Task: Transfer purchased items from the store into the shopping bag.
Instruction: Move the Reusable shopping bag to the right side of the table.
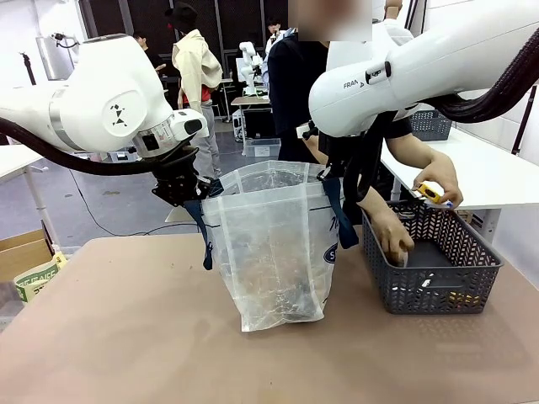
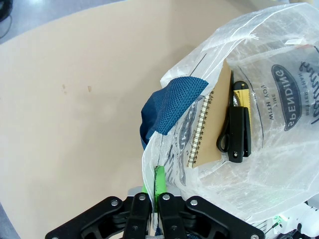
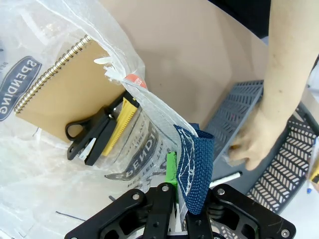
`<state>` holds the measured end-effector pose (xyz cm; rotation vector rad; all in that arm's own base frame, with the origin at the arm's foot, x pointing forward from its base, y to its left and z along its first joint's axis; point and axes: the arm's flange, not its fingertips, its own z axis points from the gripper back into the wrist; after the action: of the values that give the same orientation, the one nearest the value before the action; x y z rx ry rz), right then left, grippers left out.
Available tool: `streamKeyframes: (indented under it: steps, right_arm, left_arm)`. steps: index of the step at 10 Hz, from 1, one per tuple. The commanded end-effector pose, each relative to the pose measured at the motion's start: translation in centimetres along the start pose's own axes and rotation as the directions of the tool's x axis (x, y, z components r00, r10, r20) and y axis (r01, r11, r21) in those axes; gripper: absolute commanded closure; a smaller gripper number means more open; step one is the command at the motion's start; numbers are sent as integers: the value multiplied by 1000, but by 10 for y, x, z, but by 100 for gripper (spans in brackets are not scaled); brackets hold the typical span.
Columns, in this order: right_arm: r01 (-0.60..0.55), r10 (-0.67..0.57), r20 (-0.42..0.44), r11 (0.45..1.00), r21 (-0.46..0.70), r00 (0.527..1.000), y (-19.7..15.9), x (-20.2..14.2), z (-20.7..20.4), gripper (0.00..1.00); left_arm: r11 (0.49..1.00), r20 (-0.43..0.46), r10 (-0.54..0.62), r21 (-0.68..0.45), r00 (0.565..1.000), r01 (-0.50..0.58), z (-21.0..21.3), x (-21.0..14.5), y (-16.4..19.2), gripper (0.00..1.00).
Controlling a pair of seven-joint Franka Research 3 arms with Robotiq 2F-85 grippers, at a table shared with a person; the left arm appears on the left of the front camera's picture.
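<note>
Translucent plastic of the upright shopping bag (image 1: 269, 244) is pinched at opposite rim edges by the left gripper (image 2: 153, 181) and the right gripper (image 3: 174, 172). Beyond both grippers, inside it, the purchased items (image 2: 212, 119) are leaned lengthwise, their long axes pointing down toward its bottom.

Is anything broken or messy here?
Nothing much. The left fingers and right fingers pinch the bag open. The notebook, scissors and cutter lie inside. The rim looks slightly ragged by the notebook.
</note>
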<state>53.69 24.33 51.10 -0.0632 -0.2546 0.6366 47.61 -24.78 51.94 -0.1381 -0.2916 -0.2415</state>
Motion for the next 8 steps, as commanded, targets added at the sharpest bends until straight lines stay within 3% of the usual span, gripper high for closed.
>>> streamKeyframes:
  steps: [1,8]
  right_arm:
    - [2,-2,-2,1000,-1,1000,-1,-1,0,100]
    - [2,-2,-2,1000,-1,1000,-1,-1,0,100]
  left_arm:
    - [1000,6,14,3,1000,-14,2,-3,1,100]
    - [1000,6,14,3,1000,-14,2,-3,1,100]
